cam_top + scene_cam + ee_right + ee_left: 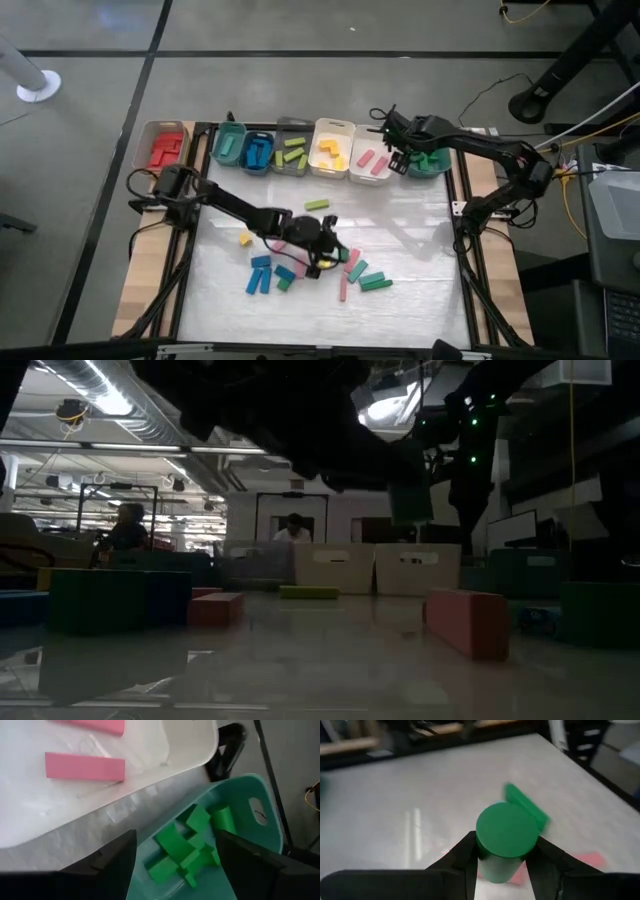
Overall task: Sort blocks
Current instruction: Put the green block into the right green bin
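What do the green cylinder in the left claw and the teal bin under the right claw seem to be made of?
Green cylinder: probably painted wood or matte plastic; flat, even colour, no glare. Teal bin: likely moulded plastic; smooth, rounded rim, cut-out handle slot, soft sheen.

In the high view, the thing pinched by the left gripper (pixel 322 262) is being partly hidden by the gripper's own body, but its green colour can be told there; in the left wrist view the lower end of the green cylinder (pixel 506 840) is being partly covered by the two dark fingers (pixel 462 860). The green bar (pixel 526 809) behind it is being blurred, and the pink piece (pixel 587 859) is being partly covered. In the right wrist view, the green blocks (pixel 190 845) in the teal bin (pixel 250 800) are being partly screened by the right gripper's (pixel 175 865) fingers.
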You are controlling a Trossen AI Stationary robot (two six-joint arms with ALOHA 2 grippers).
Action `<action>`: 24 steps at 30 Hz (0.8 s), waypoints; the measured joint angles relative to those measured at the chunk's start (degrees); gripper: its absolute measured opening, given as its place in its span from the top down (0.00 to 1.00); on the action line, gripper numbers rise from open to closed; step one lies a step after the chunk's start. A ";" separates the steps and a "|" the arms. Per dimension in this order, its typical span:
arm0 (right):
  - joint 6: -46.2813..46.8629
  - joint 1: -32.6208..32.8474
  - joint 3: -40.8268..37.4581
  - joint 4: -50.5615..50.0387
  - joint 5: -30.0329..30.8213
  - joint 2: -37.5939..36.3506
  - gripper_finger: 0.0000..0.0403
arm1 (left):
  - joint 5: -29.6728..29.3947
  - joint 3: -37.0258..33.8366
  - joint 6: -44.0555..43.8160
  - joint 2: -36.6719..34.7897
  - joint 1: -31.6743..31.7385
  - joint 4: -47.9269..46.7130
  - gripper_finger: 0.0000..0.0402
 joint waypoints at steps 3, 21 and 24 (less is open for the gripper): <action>2.90 0.67 0.00 0.01 -1.26 -2.59 0.33 | -0.90 0.02 1.90 -1.20 3.11 0.08 0.71; 2.82 18.15 0.02 11.82 -23.97 -6.34 0.33 | 5.65 0.28 2.19 -3.53 22.73 6.65 0.71; 2.82 20.01 0.02 16.40 -22.97 -6.04 0.33 | 7.34 0.28 2.03 -3.53 24.14 8.11 0.71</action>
